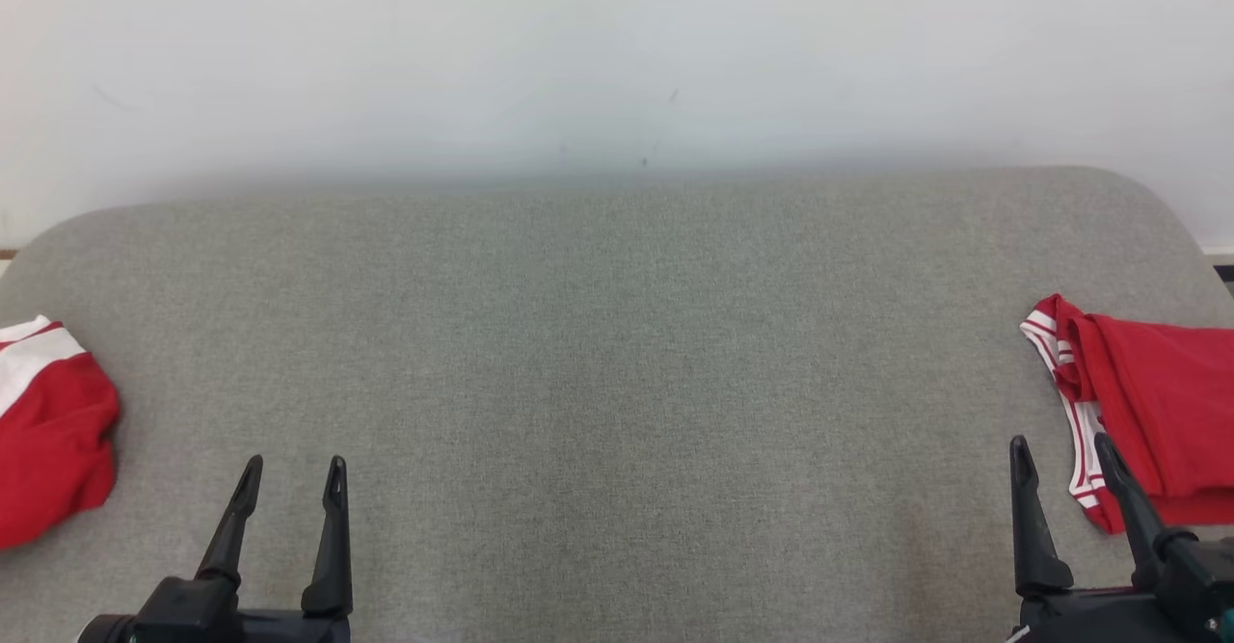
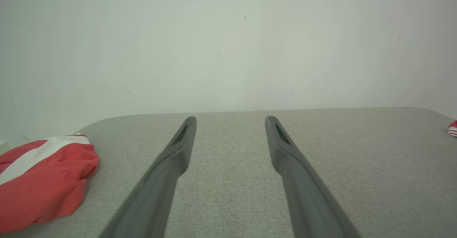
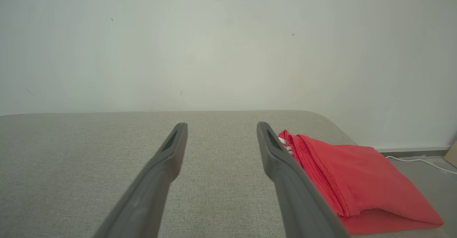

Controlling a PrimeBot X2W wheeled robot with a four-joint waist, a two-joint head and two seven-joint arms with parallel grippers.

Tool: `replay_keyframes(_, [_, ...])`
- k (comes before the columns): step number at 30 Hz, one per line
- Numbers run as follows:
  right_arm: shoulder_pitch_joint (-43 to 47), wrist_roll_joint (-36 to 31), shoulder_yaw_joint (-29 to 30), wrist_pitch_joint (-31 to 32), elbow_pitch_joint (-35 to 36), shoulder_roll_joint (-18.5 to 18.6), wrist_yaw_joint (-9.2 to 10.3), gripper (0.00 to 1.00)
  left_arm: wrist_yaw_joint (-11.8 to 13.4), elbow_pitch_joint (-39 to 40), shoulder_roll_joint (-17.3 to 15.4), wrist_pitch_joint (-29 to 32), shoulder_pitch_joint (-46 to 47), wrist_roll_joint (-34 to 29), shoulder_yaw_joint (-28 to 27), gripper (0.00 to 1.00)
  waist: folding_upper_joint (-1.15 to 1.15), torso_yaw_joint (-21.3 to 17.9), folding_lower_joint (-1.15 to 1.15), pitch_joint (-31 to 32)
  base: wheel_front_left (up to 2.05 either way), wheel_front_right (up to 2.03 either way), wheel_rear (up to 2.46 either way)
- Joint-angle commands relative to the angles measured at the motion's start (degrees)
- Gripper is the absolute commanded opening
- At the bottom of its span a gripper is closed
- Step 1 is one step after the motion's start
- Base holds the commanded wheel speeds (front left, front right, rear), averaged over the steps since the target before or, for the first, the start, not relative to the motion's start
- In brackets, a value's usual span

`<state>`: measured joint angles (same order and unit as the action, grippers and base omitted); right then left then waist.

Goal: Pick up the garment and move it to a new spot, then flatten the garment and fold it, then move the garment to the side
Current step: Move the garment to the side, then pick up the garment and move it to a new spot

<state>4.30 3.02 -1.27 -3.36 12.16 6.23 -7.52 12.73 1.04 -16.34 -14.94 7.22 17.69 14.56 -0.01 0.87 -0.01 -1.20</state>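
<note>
A crumpled red garment with a white band (image 1: 48, 431) (image 2: 39, 177) lies at the left edge of the grey padded table (image 1: 617, 354). At the right edge rests a folded red garment with white-striped trim (image 1: 1147, 402) (image 3: 353, 184). My left gripper (image 1: 293, 477) (image 2: 230, 122) hovers open near the front edge, right of the crumpled garment and apart from it. Over at the front right, my right gripper (image 1: 1060, 455) (image 3: 221, 128) stands open, its outer finger just beside the folded garment's near edge. Nothing sits between either pair of fingers.
A pale wall (image 1: 617, 55) rises right behind the table's rounded far edge. In the right wrist view, a white cable (image 3: 417, 160) runs along the floor beyond the table's right end.
</note>
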Motion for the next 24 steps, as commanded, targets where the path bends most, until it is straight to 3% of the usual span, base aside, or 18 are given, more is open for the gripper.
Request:
replay_keyframes(1, [1.1,-0.07,0.14,0.22,0.66,-0.21,0.06,1.0,0.05,-0.24,-0.17,-0.22,-1.03,0.12,-0.09,1.0,0.01,0.09,0.01,0.91,0.0,0.0,0.0])
replay_keyframes(24, [1.56,1.0,-0.08,0.3,0.75,-1.01,0.06,1.0,0.47,-1.73,0.06,0.1,-0.1,1.14,0.12,1.0,0.01,0.03,0.01,1.03,0.0,0.0,0.0])
